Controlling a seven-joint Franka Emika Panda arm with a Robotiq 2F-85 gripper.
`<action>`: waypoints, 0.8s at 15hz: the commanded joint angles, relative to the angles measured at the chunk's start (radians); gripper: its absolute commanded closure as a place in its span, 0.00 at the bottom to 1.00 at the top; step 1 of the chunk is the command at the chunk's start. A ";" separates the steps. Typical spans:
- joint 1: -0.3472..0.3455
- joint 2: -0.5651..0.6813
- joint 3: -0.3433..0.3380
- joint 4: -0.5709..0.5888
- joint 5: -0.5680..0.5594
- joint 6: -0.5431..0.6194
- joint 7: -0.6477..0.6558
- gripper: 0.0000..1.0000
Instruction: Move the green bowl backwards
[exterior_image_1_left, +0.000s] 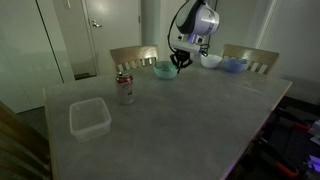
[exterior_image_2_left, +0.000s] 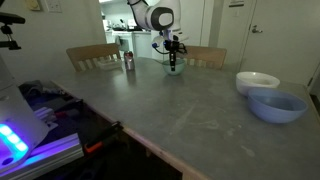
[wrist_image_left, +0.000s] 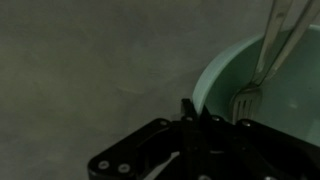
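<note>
The green bowl (exterior_image_1_left: 163, 70) is a pale mint bowl at the far side of the grey table; it also shows in the other exterior view (exterior_image_2_left: 171, 68). In the wrist view the green bowl (wrist_image_left: 240, 75) fills the right side with a silver metal fork (wrist_image_left: 268, 50) lying inside it. My gripper (wrist_image_left: 192, 115) has its fingers close together over the bowl's near rim and looks shut on it. In both exterior views the gripper (exterior_image_1_left: 181, 61) (exterior_image_2_left: 173, 58) points down at the bowl's edge.
A white bowl (exterior_image_1_left: 210, 60) (exterior_image_2_left: 257, 81) and a blue bowl (exterior_image_1_left: 234, 66) (exterior_image_2_left: 276, 106) stand beside each other on the table. A red can (exterior_image_1_left: 125, 89) (exterior_image_2_left: 128, 62) and a clear plastic container (exterior_image_1_left: 88, 117) stand there too. Wooden chairs (exterior_image_1_left: 133, 56) line the far edge.
</note>
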 joint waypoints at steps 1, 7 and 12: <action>0.020 0.068 -0.031 0.114 -0.044 -0.153 0.105 0.99; 0.014 0.119 -0.018 0.250 -0.060 -0.322 0.286 0.99; 0.032 0.159 -0.017 0.314 -0.051 -0.307 0.528 0.99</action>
